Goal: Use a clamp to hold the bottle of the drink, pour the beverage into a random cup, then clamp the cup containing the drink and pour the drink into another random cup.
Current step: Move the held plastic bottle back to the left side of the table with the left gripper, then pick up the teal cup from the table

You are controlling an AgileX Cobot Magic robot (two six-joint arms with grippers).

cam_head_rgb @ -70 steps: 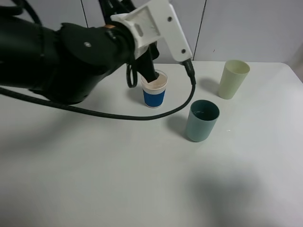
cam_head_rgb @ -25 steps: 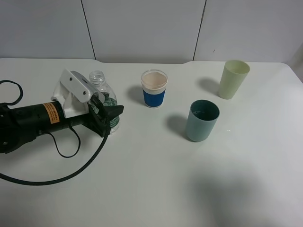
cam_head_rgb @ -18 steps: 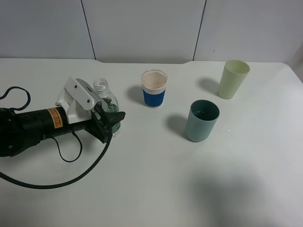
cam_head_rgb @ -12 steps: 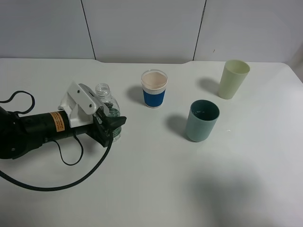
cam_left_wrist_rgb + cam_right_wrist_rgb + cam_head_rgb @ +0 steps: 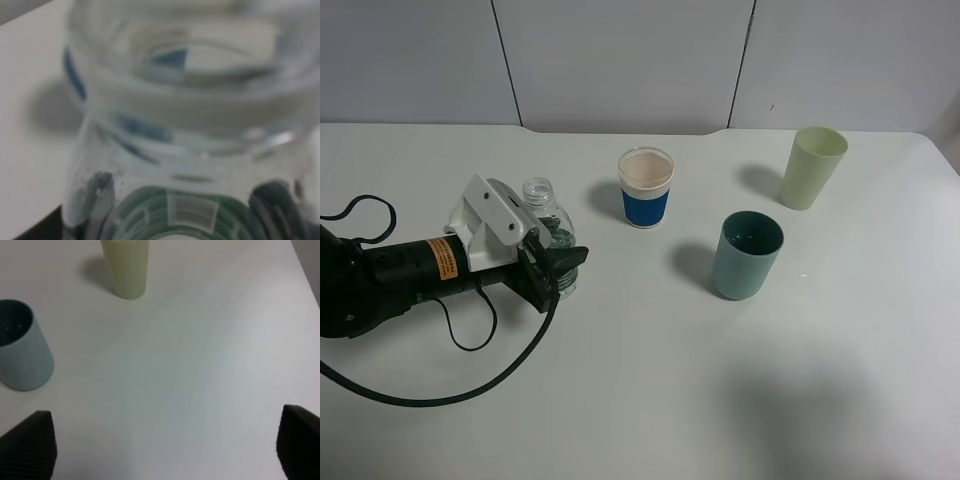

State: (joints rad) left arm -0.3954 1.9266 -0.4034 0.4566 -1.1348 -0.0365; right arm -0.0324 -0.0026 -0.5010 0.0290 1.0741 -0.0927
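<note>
While the left gripper [image 5: 555,268] lies low over the table [image 5: 670,400] at its left side, its dark fingers are clenched on the lower body of the bottle [image 5: 541,196].

- Bottle: clear plastic, green label, cap off, neck up, roughly upright. Base is on or just above the table surface; cannot tell which. Left wrist view is filled by its neck and shoulder [image 5: 190,125], blurred, with the green label at the edge of the picture. Liquid level inside cannot be read.
- Left arm: reaches in from the left edge, orange sticker [image 5: 442,258] on the black body, black cable [image 5: 470,385] looping on the table beneath it.
- White cup with a blue band [image 5: 646,188]: upright, near the bottle, to its right and farther back, not touching.
- Teal cup [image 5: 748,255]: upright, right of centre, well apart from the bottle. Its inside is dark; contents cannot be made out in either view [image 5: 22,355].
- Pale yellow-green cup [image 5: 812,168]: upright, back right, behind the teal cup and apart from it [image 5: 127,265].
- Right gripper [image 5: 165,442]: released, fingertips [image 5: 30,445] spread wide over bare table with nothing between them, well away from the teal cup. Not seen in the high view.
</note>
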